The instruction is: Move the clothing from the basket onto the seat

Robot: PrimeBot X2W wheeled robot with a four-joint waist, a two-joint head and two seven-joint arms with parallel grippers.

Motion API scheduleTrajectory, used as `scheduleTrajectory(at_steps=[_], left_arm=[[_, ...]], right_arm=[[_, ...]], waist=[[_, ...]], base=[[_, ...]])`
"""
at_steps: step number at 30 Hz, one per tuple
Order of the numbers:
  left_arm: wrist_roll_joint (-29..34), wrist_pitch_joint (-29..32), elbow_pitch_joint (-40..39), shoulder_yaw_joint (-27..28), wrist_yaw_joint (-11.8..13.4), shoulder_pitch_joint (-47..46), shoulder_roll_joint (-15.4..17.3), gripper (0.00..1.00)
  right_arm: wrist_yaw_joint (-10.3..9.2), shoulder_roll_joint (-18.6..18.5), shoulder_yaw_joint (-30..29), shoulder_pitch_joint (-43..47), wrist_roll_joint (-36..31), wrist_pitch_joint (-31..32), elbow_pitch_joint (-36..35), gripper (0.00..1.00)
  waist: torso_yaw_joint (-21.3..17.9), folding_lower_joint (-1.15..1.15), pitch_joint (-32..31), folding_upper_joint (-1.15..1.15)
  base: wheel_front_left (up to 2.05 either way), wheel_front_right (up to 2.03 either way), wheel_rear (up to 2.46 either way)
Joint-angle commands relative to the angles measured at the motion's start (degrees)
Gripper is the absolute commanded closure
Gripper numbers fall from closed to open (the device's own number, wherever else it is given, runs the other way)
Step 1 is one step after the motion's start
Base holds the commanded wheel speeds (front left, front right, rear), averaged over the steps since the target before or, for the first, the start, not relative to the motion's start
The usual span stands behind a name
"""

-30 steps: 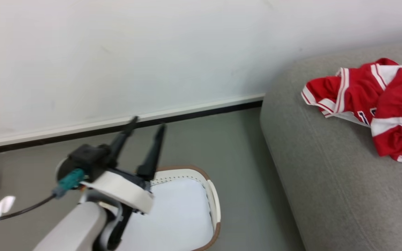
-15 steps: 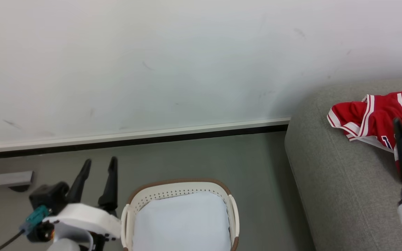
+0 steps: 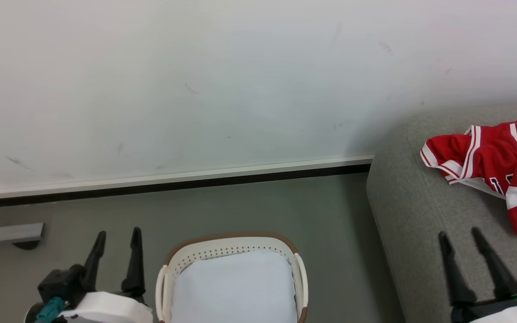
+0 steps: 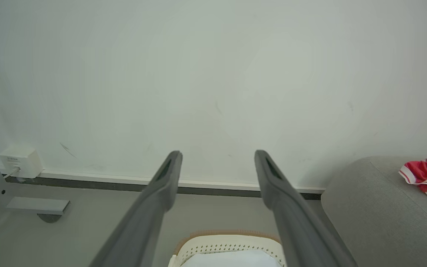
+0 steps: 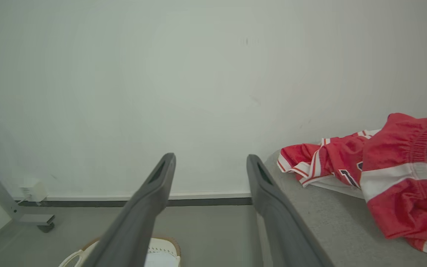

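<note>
Clothing (image 3: 492, 161) lay on seat (image 3: 420, 224), right of basket (image 3: 231, 244) | left gripper (image 3: 119, 231) left of basket, right gripper (image 3: 459, 232) right of it, both spread, holding nothing | judged: one careful look into basket was wise before stopping.

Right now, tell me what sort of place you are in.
Likely a living room or a mock home room: a grey sofa by a bare white wall, a laundry basket on the floor beside it, and red clothes lying on the sofa.

All 3 views face wall (image 3: 240, 89), sharing basket (image 3: 231, 244).
</note>
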Motion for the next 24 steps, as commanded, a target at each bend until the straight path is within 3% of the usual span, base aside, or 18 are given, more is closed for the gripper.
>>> scheduleTrajectory(at_steps=[1,10,23,24], left_arm=[[1.22,-0.01,-0.04,0.71,-0.55,0.83,-0.52,0.00],[6.63,-0.01,2.95,5.25,-5.27,0.69,-4.86,0.00],[10.38,-0.01,5.20,9.36,-8.98,-0.07,-7.78,0.00],[9.74,0.00,5.25,9.44,-9.00,0.27,-7.99,1.00]], right_arm=[[-0.12,-0.63,1.05,-0.36,0.29,-0.75,1.14,0.00],[-0.12,0.10,5.73,-3.79,0.79,-3.99,8.76,0.00],[-0.12,1.30,5.17,-5.89,-0.09,-4.50,10.57,0.00],[0.00,1.33,5.36,-5.53,0.33,-4.24,10.63,1.00]], waist=[[0.08,0.00,-0.08,0.00],[0.00,0.00,-0.16,0.00],[0.05,0.00,0.09,0.00],[0.05,0.00,0.10,0.00]], base=[[0.00,0.00,0.00],[0.00,0.00,0.00],[0.00,0.00,0.00],[0.00,0.00,0.00]])
